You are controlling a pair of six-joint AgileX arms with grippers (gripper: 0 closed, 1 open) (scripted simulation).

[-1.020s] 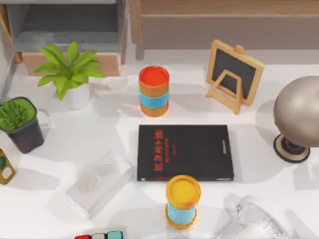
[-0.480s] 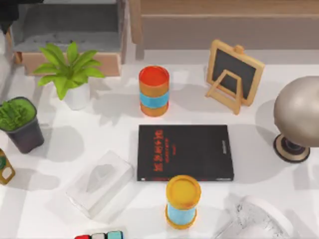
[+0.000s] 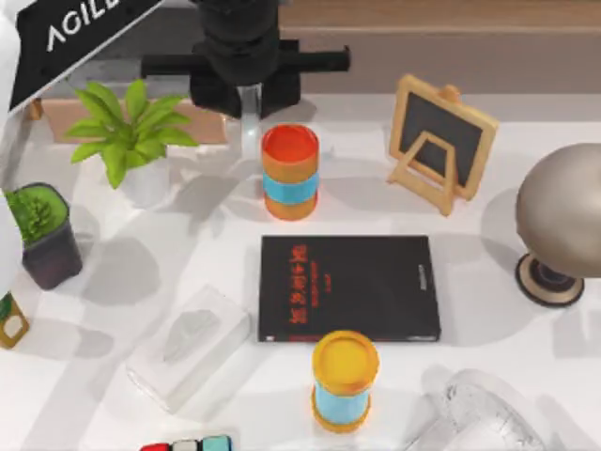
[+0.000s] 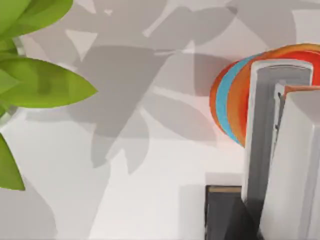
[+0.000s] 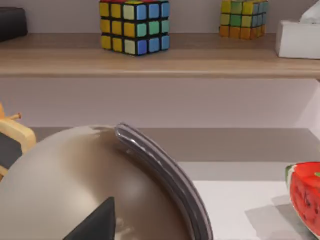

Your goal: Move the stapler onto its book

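Left gripper (image 3: 247, 127) reaching down behind the red-topped can (image 3: 290, 171), finger state unclear, book (image 3: 349, 287) well apart.

Bright, even light; soft leaf shadows fall across the white table (image 4: 150, 165).

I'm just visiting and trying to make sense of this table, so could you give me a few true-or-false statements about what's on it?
1. The large flat black book with red lettering lies bare, nothing on its cover. True.
2. The red-topped orange and blue cylinder stands on the book. False: it stands on the white table beyond it.
3. The small wood-framed chalkboard easel lies flat. False: it stands upright.
4. The left arm reaches in near the red-topped cylinder. True.
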